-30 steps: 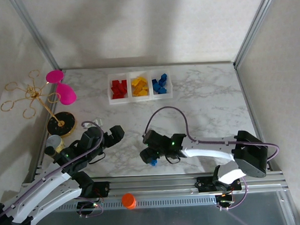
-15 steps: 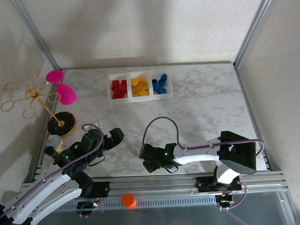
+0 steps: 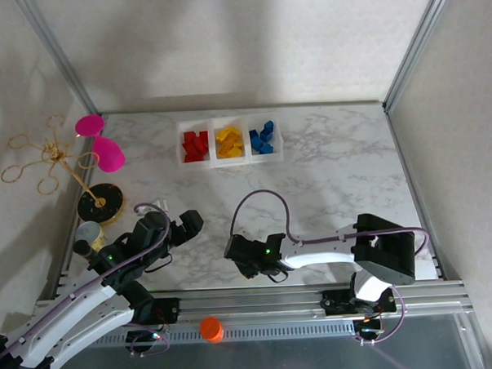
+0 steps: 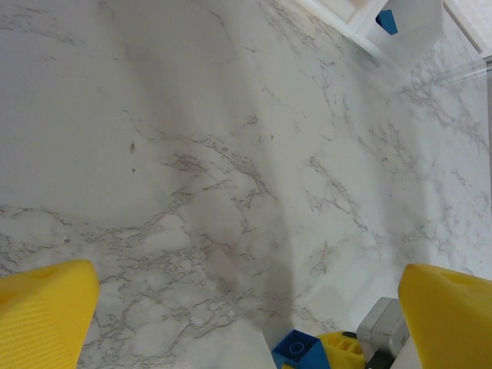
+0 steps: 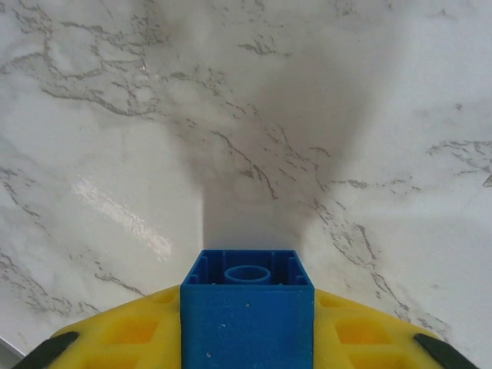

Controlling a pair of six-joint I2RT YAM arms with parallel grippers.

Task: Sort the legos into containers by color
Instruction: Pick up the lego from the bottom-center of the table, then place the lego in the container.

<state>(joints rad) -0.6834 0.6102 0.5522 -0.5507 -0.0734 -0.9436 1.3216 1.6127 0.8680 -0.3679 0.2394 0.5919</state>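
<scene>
Scanning across from the left: the gold ring stand [image 3: 53,156] and pink goblet [image 3: 106,150] sit off at the left edge of the desk [image 3: 343,164], nothing to do with the job. Next over, the left end effector [image 3: 189,224] hangs high above bare marble with its yellow fingers [image 4: 46,307] spread all the way and nothing between them.

Just to its right is the action. The right end effector [image 3: 245,262] is down near the front edge of the desk, pads pressed in on both sides of a blue lego [image 5: 247,315]. The brick looks about square from the wrist cam, so no long axis to fuss over. Can't tell whether it's off the surface yet.

The containers [image 3: 229,161] sit in a row along the far side, running left to right: red, yellow, blue, each with its own legos [image 3: 195,144] inside. The blue section [image 3: 278,142] is the rightmost one.

So the bit that matters, as I read it: from the right end effector the blue section lies well away toward the far edge and a touch to the right. The right arm has the brick and is the closer one anyway, so it's lift, reach forward, let go over that last section.
</scene>
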